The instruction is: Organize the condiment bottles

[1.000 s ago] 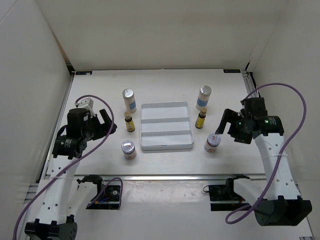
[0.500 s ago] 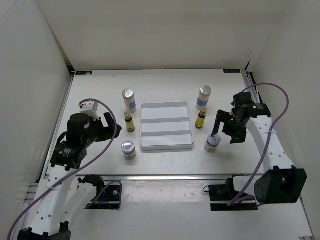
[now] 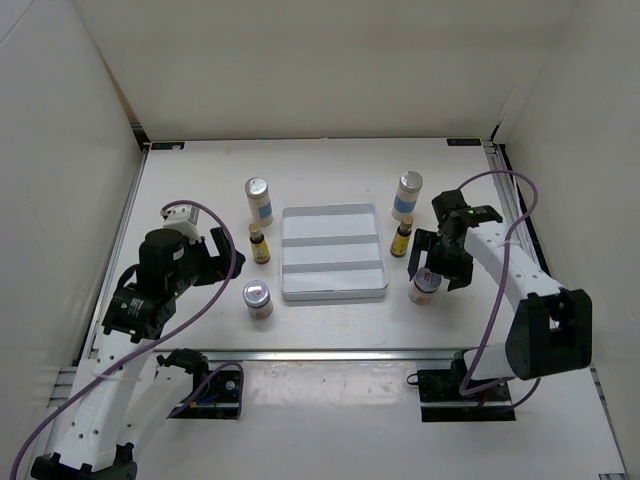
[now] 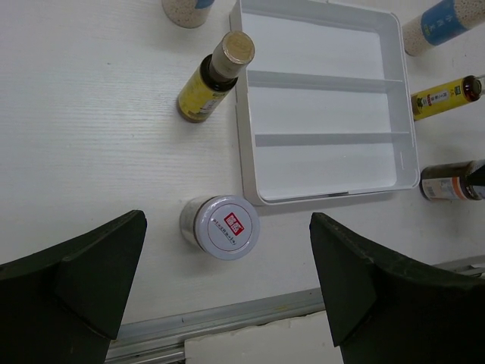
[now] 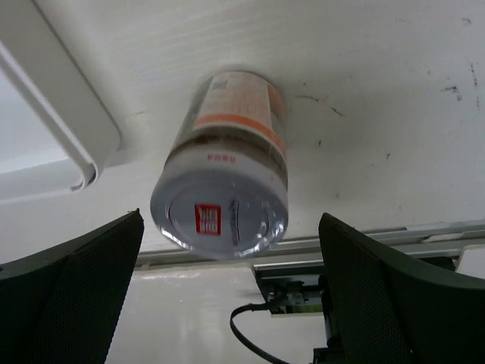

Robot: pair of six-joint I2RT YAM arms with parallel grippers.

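Now your right gripper (image 3: 435, 262), jaws spread wide, has swung in to bracket the jar (image 5: 227, 174) standing just right of the tray (image 3: 330, 225), ready for a grasp, while your left gripper (image 3: 222, 255) hovers released.

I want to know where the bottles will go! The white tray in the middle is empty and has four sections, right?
Not quite. The tray is empty, but it has three sections, not four. The left wrist view shows this most clearly, and the top view agrees.
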